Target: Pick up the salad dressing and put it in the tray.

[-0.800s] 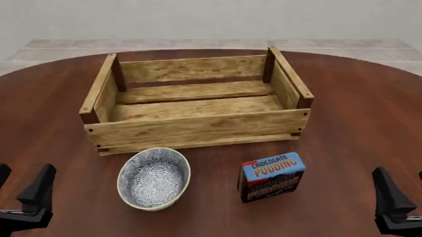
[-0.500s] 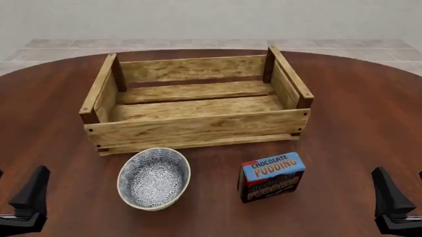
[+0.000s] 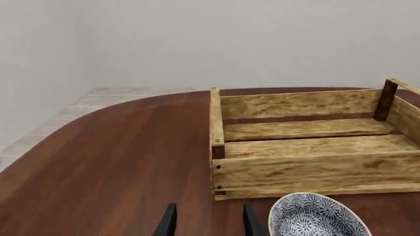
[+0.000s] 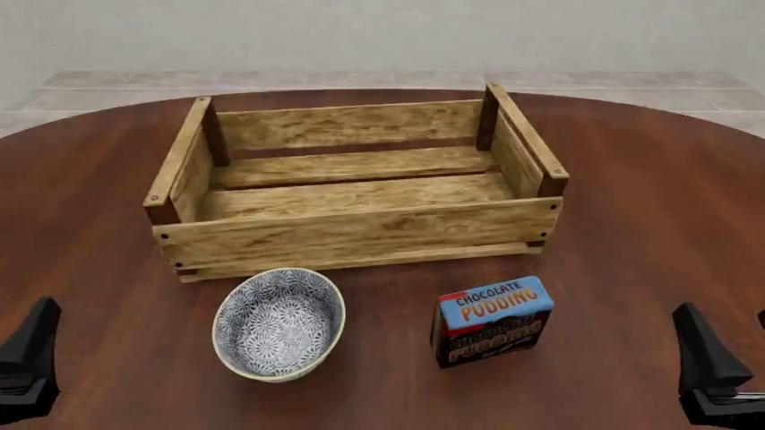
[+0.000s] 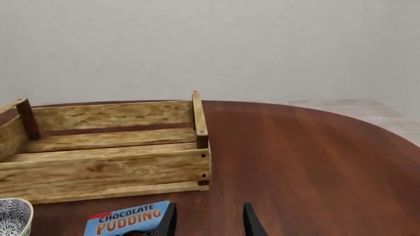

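The salad dressing bottle does not show in any view. The tray (image 4: 358, 228) is a large light-wood slatted crate at the table's middle, with nothing visible inside; it also shows in the left wrist view (image 3: 315, 169) and the right wrist view (image 5: 105, 169). My left gripper (image 4: 27, 363) is low at the near left edge, open and empty, and its fingers (image 3: 169, 223) stand apart short of the tray's left corner. My right gripper (image 4: 708, 367) is low at the near right edge, open and empty, with its fingers (image 5: 251, 222) apart.
A round blue-patterned bowl (image 4: 279, 323) stands in front of the tray on the left and shows in the left wrist view (image 3: 315, 219). A blue-and-black chocolate pudding box (image 4: 492, 321) stands in front of the tray on the right, just left of the right gripper (image 5: 128, 222).
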